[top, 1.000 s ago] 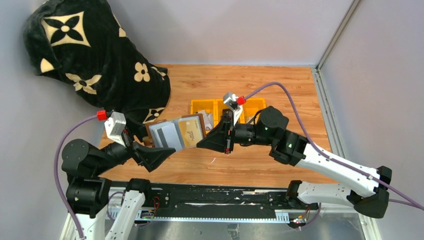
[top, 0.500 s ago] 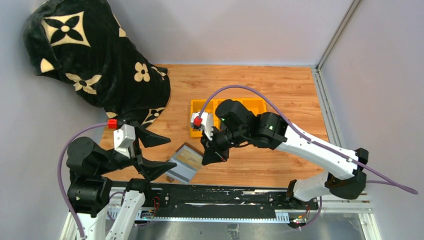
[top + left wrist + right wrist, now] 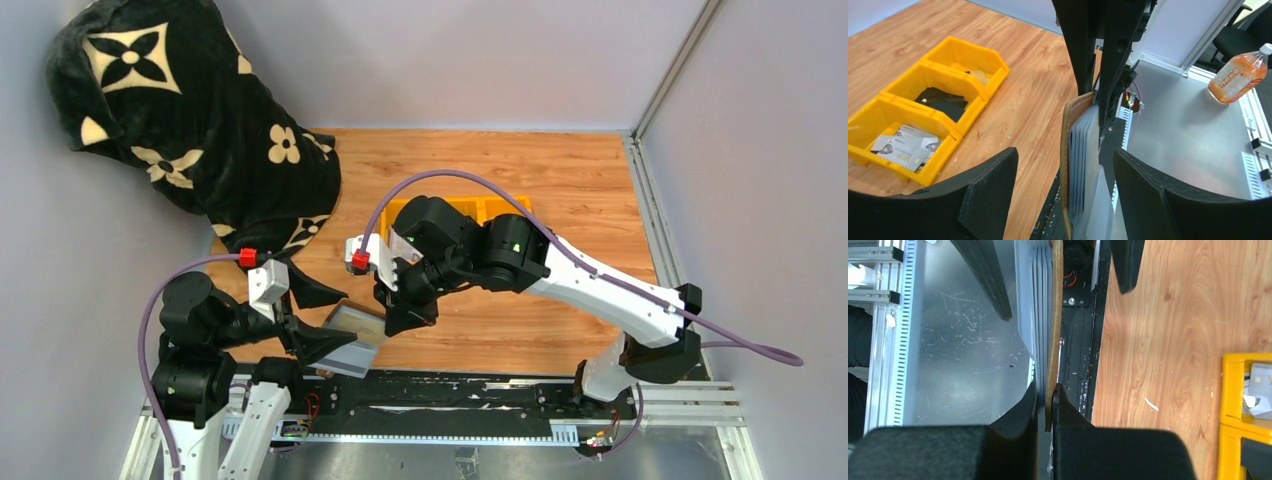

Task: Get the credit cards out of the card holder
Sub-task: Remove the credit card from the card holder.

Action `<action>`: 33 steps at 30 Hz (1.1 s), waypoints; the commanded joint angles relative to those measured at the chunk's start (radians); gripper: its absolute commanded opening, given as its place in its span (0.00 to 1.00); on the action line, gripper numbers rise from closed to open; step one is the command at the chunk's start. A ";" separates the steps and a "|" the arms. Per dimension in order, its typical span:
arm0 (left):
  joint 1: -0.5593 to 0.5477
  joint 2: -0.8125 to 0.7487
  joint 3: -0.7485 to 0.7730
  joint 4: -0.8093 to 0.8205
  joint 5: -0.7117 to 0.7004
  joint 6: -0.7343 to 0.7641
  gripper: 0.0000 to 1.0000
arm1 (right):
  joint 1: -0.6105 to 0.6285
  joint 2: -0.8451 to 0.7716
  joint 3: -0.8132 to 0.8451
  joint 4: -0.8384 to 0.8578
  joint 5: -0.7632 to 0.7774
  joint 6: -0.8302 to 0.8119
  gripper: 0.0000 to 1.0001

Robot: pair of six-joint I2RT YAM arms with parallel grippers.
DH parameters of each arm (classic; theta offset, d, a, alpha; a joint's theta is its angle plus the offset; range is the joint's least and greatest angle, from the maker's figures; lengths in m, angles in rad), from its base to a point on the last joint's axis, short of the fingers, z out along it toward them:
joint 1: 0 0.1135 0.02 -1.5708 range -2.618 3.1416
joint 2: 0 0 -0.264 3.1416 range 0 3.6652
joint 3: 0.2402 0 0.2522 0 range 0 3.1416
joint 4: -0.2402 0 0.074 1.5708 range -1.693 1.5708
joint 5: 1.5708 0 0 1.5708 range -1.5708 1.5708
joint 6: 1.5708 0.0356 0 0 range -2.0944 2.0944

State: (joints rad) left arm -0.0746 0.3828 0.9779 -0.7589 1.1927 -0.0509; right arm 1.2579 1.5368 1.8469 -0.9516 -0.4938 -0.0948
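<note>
Brown leather card holder (image 3: 352, 335) is held at the near edge of the worktop (image 3: 580, 200), partly over the black base rail (image 3: 450, 392), with its clear sleeves fanned to one side. The right hand (image 3: 402, 322) reaches down from above, its arm folded over the yellow tray (image 3: 500, 207). Its fingers are pressed together on the holder's leather edge (the wrist view shows the pinch plainly). The left hand (image 3: 335, 318) comes in low from the left, spread, one finger on each side of the holder with a gap on both sides. Open wood lies right of and behind the tray. A black flowered blanket (image 3: 190, 130) crowds the far left corner.
</note>
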 commanded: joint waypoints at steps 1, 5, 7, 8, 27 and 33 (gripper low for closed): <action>-0.004 -0.015 -0.019 -0.022 0.024 0.023 0.72 | 0.024 0.034 0.087 -0.022 -0.024 -0.052 0.00; -0.004 0.009 0.001 -0.029 0.059 0.027 0.36 | 0.028 0.065 0.126 -0.027 -0.026 -0.056 0.00; -0.004 0.022 0.015 -0.031 0.062 0.032 0.14 | 0.026 0.058 0.120 0.010 -0.023 -0.041 0.09; -0.004 0.026 0.021 -0.032 0.066 0.032 0.08 | 0.026 0.042 0.100 0.046 -0.022 -0.034 0.16; -0.004 0.072 0.106 0.164 -0.043 -0.261 0.00 | -0.030 -0.353 -0.975 1.912 0.118 0.700 0.40; -0.004 -0.030 -0.038 0.514 -0.096 -0.538 0.06 | -0.056 -0.326 -0.975 1.899 0.065 0.775 0.00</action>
State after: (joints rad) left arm -0.0772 0.3897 0.9852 -0.4858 1.1557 -0.4183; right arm 1.2140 1.2163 0.8516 0.8505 -0.3958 0.5774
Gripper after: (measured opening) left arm 0.120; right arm 0.075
